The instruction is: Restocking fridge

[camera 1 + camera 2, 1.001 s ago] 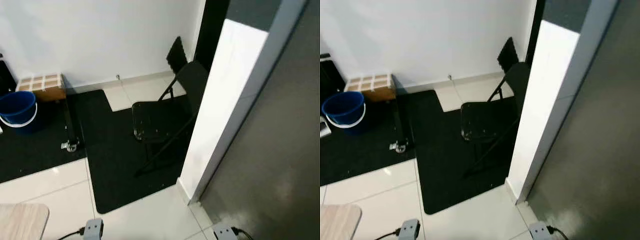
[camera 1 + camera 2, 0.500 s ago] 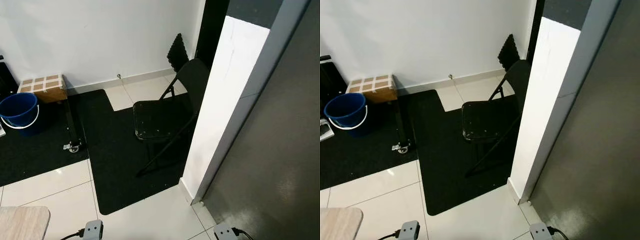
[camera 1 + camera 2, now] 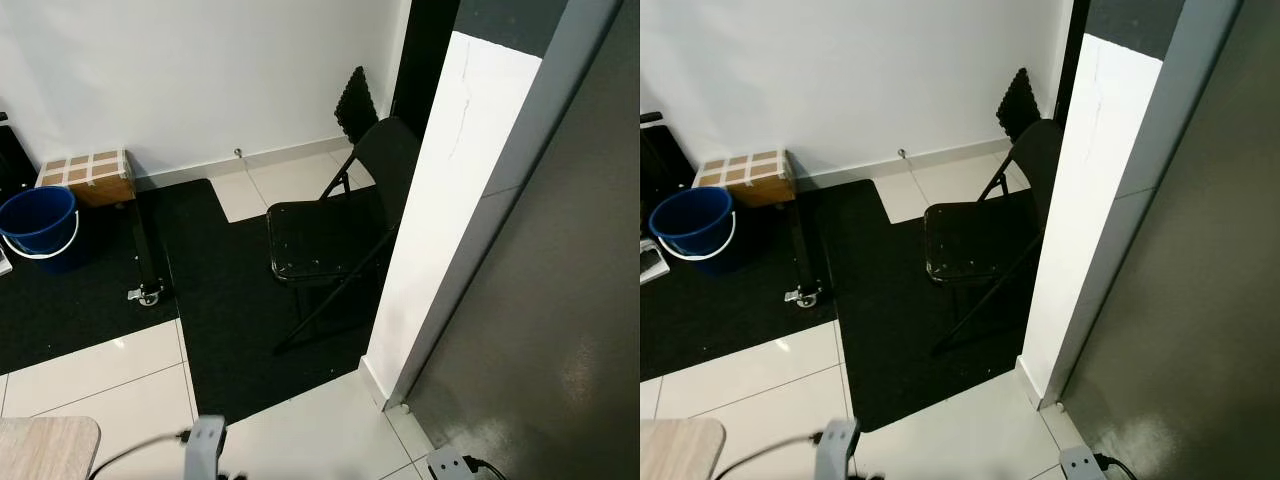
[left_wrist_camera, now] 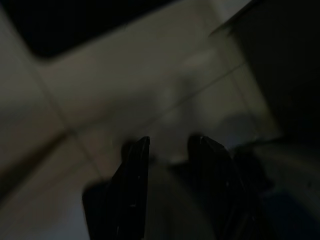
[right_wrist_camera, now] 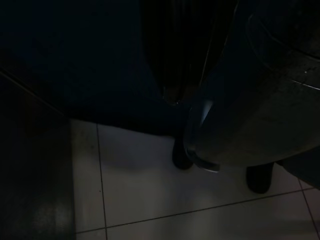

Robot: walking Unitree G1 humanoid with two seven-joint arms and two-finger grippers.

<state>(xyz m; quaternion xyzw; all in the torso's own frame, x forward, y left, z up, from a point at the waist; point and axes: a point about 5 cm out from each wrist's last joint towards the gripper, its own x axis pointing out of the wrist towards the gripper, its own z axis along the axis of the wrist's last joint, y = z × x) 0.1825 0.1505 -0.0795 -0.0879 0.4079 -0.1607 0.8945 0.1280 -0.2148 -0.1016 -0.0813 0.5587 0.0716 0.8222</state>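
Fridge dark side panel upright, black folding chair beside

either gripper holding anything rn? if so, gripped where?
Left gripper: nothing held; its black fingers stand slightly apart over bare floor tile. Right gripper: cannot be told, its wrist view is too dark.

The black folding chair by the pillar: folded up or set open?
Set open: the folding chair stands on the black mat, its seat level and legs spread.
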